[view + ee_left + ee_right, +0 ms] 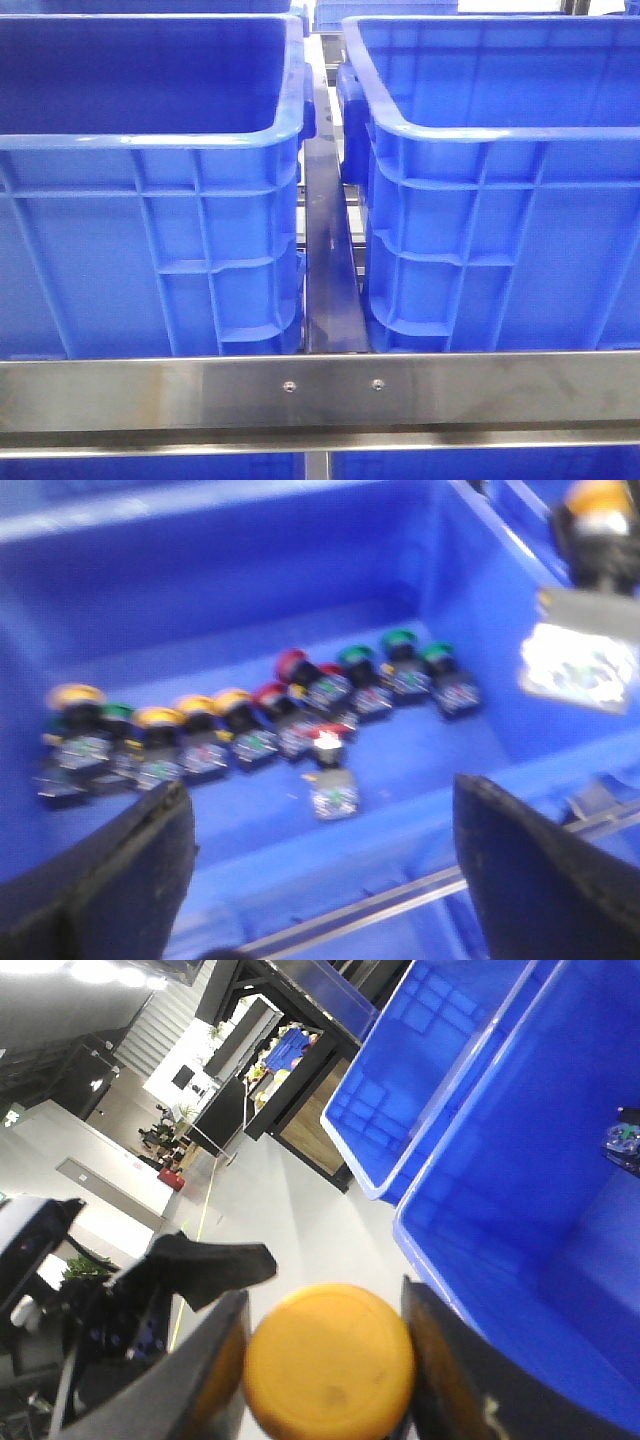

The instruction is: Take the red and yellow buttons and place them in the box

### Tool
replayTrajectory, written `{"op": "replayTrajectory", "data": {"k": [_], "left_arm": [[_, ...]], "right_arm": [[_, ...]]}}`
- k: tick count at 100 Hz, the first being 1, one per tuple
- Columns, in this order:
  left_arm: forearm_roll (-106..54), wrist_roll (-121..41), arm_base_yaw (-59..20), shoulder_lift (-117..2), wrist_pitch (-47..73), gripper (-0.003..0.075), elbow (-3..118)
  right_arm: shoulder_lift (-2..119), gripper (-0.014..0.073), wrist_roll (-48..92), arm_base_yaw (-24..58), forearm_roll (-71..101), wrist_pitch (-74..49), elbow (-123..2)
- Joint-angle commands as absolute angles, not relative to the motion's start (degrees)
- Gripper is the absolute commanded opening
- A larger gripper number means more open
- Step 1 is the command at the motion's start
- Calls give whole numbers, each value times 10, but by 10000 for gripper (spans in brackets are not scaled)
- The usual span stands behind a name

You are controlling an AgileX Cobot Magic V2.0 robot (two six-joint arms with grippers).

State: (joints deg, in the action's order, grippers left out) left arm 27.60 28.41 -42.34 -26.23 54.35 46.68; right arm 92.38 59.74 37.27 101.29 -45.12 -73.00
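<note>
A yellow button (pixel 330 1358) is seen low in the centre of the right wrist view, clamped between the two fingers of the right pincer (pixel 325 1360), its domed cap turned toward the lens so that its long axis runs away from the camera; it is judged to be held this way for carrying to a blue bin (pixel 520 1220) at the frame's right. More red, yellow and green buttons (pixel 255 725) are lined up across the middle of the left wrist view on a bin floor (pixel 420 780), caps mostly toward the upper frame, one red button (pixel 330 742) apart just below the row. The left pincer (pixel 320 880) is held wide open and empty above them, apparently ready for a pick.
</note>
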Motion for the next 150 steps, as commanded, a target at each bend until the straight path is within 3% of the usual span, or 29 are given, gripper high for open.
{"op": "replayTrajectory", "data": {"k": [1,41,95,129,150], "left_arm": [[266,291,-427,-268,479,491,466],[207,304,-427,-280,453,491,415],[293,359,-427,-317,443,491,413],[0,173,-427,-326,353,491,413],[15,172,-427,-326,346,491,413]], "right_arm": [[900,77,600,373,1059,-469,-751],[900,77,600,373,1059,-469,-751],[900,77,600,373,1059,-482,-751],[900,77,600,373,1059,-490,-751],[900,77,600,373,1059,-490,-751]]}}
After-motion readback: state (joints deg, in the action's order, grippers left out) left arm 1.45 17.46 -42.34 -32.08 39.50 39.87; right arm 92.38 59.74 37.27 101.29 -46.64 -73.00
